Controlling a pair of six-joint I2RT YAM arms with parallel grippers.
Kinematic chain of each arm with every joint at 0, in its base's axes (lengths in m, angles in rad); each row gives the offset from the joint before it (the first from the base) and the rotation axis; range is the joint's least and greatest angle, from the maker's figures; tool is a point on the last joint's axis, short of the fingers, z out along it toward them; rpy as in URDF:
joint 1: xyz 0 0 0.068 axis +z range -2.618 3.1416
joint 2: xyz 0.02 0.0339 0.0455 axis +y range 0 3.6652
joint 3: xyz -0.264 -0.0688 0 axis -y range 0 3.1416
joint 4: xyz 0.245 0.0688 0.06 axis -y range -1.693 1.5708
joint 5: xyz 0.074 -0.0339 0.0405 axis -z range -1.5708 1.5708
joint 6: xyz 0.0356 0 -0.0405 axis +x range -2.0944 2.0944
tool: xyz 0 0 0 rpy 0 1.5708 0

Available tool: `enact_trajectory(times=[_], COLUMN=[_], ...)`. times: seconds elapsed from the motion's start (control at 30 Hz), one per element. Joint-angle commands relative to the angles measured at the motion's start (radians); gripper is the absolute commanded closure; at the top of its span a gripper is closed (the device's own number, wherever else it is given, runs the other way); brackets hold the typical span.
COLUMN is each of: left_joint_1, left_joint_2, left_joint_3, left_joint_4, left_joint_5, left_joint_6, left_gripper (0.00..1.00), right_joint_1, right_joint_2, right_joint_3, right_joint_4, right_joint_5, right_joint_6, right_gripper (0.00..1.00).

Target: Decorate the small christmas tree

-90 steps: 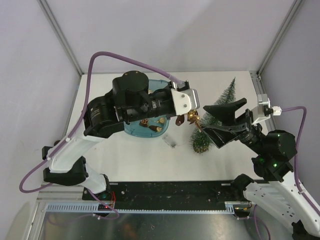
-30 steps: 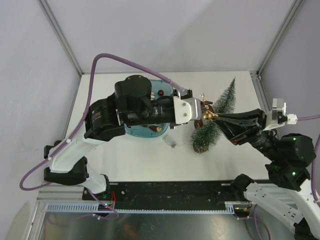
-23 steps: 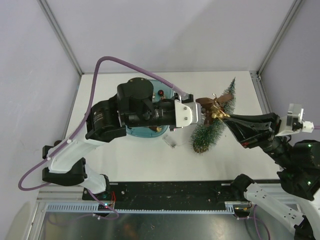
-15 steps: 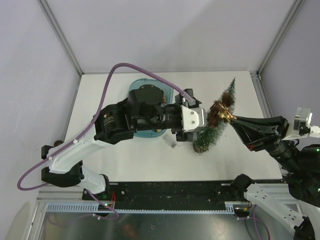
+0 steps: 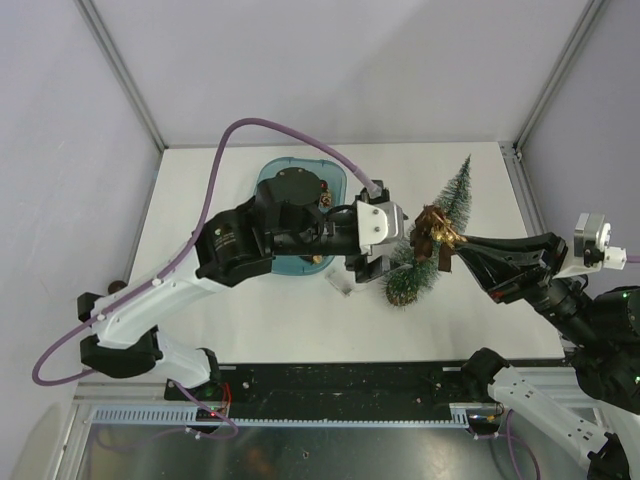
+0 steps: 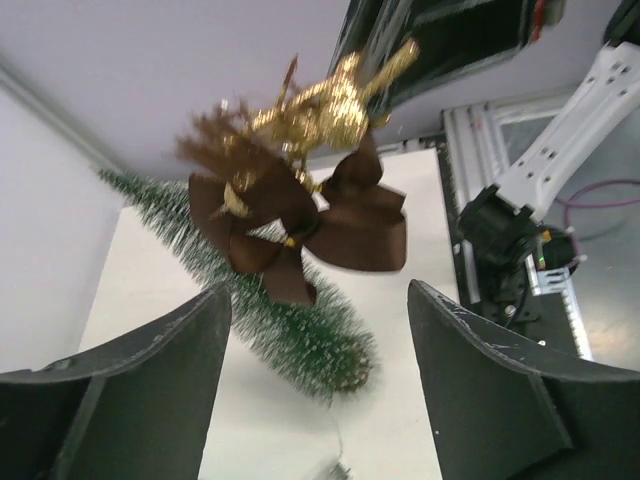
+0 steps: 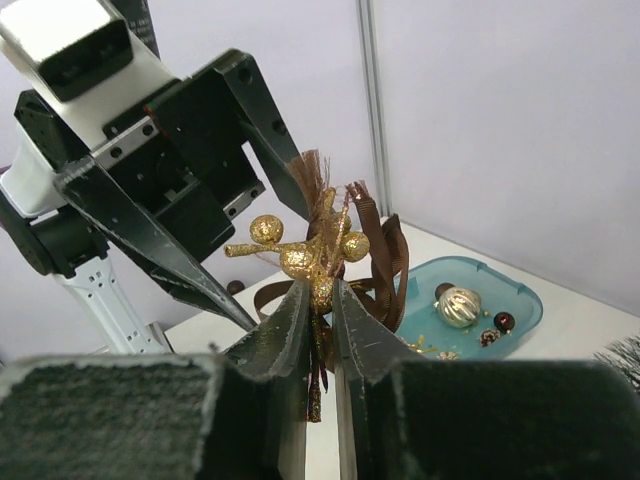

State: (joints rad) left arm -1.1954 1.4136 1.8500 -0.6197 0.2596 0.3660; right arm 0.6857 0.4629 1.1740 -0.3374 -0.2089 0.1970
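The small christmas tree (image 5: 412,278) lies tilted on the white table, base toward me and tip toward the back right; in the left wrist view the tree (image 6: 290,335) shows below and between the left fingers. A brown-ribbon bow with gold glitter berries (image 5: 432,232) hangs above the tree, and my right gripper (image 7: 320,300) is shut on its stem. The bow (image 6: 300,210) floats ahead of my left gripper (image 6: 315,350), which is open and apart from it. In the right wrist view the left fingers (image 7: 180,200) spread wide just behind the bow (image 7: 320,245).
A teal tray (image 5: 265,185) sits behind the left arm, holding a gold ball (image 7: 460,305) and small dark baubles. A small grey scrap (image 5: 342,285) lies left of the tree's base. The enclosure's walls stand at the back and sides.
The left gripper was shut on the bow; it has opened, let go and drawn back and down. The right gripper keeps the bow above the tree.
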Motion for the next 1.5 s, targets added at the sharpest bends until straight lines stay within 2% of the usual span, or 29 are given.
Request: enact_trajectory(times=[0.0,0.1,0.33,0.47,0.6,0.63,1.03,1.47], left_joint_1=[0.0,-0.001,0.0,0.0,0.005,0.008,0.026,0.083], left_joint_2=[0.049,0.092,0.161,0.188,0.192,0.187,0.126,0.217], left_joint_3=[0.081,0.101,0.119,0.141,0.161,0.156,0.058,0.043], left_joint_4=[0.056,0.057,0.069,0.092,0.102,0.103,0.117,0.116], left_joint_5=[0.119,0.13,0.066,-0.001,-0.08,-0.092,-0.151,-0.167], left_joint_6=[-0.085,-0.092,-0.068,-0.057,-0.056,-0.059,0.004,0.053], left_gripper=[0.27,0.35,0.47,0.63,0.86,0.88,0.92,0.91], right_joint_1=[0.004,0.004,0.005,0.004,0.004,0.003,-0.027,-0.103], right_joint_2=[0.0,-0.011,-0.039,-0.053,-0.08,-0.087,-0.126,-0.055], right_joint_3=[0.026,0.025,0.026,0.026,0.026,0.026,0.047,0.06], right_joint_4=[-0.021,-0.03,-0.052,-0.077,-0.123,-0.139,-0.326,-0.31], right_joint_5=[0.03,0.042,0.067,0.088,0.139,0.154,0.368,0.44], right_joint_6=[-0.013,-0.014,-0.023,-0.033,-0.047,-0.054,-0.125,-0.217], right_gripper=[1.0,1.0,1.0,1.0,1.0,1.0,1.0,1.0])
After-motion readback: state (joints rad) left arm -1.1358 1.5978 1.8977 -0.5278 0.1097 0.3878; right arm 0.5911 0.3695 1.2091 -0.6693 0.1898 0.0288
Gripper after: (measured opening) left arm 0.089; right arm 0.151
